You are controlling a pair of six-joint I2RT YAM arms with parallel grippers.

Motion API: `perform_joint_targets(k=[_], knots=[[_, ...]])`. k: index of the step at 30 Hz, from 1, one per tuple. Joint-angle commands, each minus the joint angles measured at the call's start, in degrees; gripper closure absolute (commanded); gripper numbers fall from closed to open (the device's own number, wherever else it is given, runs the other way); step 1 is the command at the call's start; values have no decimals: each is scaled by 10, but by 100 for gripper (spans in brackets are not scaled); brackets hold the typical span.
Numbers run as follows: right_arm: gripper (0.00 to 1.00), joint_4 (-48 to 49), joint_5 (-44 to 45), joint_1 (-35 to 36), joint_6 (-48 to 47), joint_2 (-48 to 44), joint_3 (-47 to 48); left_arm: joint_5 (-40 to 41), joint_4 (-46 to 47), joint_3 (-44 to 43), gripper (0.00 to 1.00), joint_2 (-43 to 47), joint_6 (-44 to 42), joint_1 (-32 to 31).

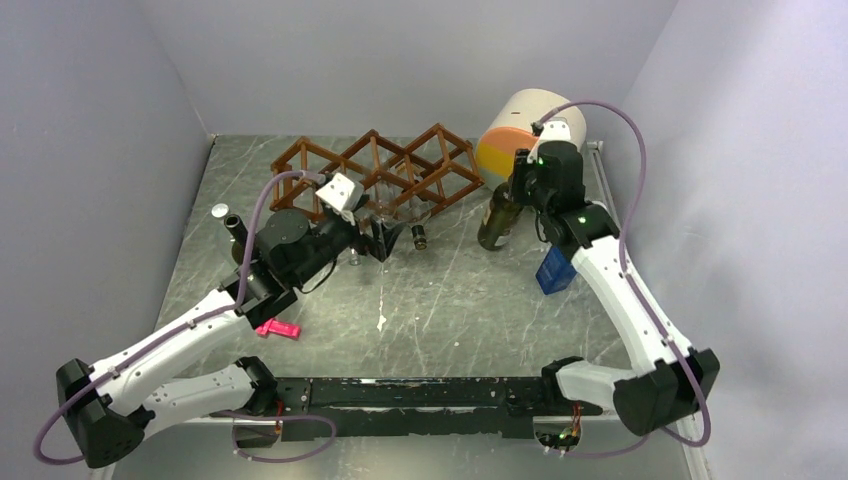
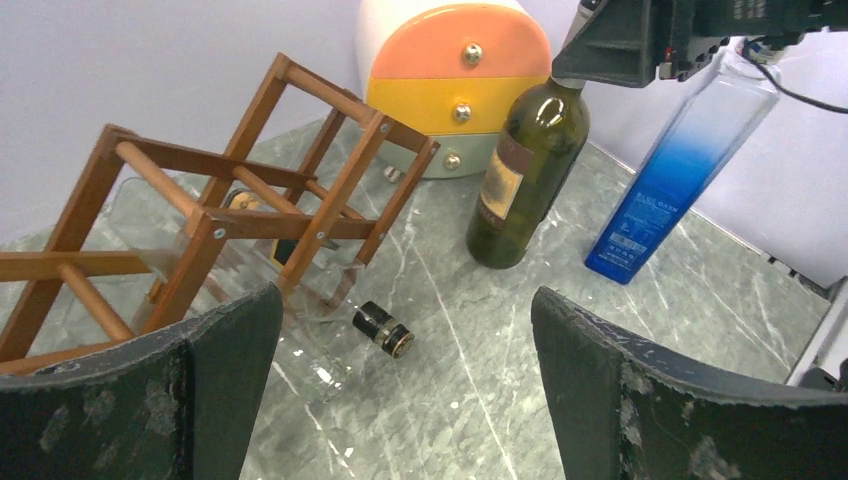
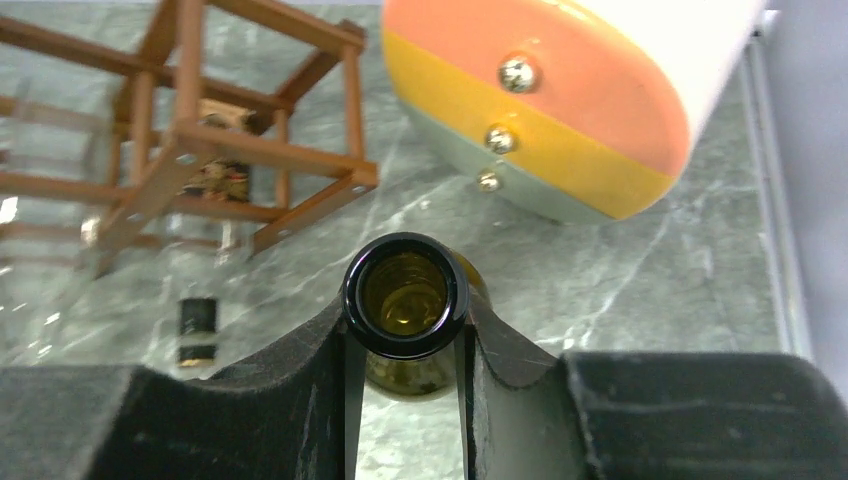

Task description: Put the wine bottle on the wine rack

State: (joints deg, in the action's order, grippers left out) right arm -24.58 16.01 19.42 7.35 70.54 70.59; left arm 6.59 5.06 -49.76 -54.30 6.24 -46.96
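The right gripper (image 3: 405,345) is clamped on the neck of the wine bottle (image 3: 405,262), its pads pinching just under the open mouth. The bottle stands upright on the table, just right of the rack (image 1: 375,168). With so high a grip the heavy body may swing, so it should go straight up until the base clears, then tip slowly level and enter base-first into a free cell at the rack's right end. The left gripper (image 2: 407,300) is spread wide and holds nothing. It hangs in front of the rack and could steady the body. A clear bottle (image 2: 385,330) lies in a lower cell of the rack, its glass hard to trace through the slats, so I cannot tell which cells are free. From the right wrist the wine bottle's body is partly hidden.
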Motion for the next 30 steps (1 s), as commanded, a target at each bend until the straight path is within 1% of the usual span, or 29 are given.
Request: perform_joint_targets(k=[1, 3, 6, 11, 13, 18, 24, 27, 30], knots=[[100, 20, -108, 1, 25, -56, -20, -99, 30, 3, 2, -20, -19, 4], [100, 18, -136, 1, 31, -75, -36, -153, 22, -2, 2, -36, -32, 0], [100, 12, -178, 2, 40, -101, -58, -183, 10, -12, 2, -69, -33, -9], [100, 9, -240, 1, 52, -138, -90, -173, 7, -12, 2, -118, -53, -44], [100, 12, -261, 1, 60, -151, -102, -149, 19, -1, 2, -136, -63, -61], [100, 27, -317, 1, 75, -175, -127, -144, 26, 5, 2, -180, -69, -78], [100, 61, -381, 1, 105, -198, -165, -168, 86, 40, 2, -197, -75, -84], [100, 80, -409, 1, 122, -200, -171, -148, 71, 36, 2, -203, -85, -87], [100, 97, -441, 1, 138, -201, -170, -160, 79, 44, 1, -202, -95, -88]])
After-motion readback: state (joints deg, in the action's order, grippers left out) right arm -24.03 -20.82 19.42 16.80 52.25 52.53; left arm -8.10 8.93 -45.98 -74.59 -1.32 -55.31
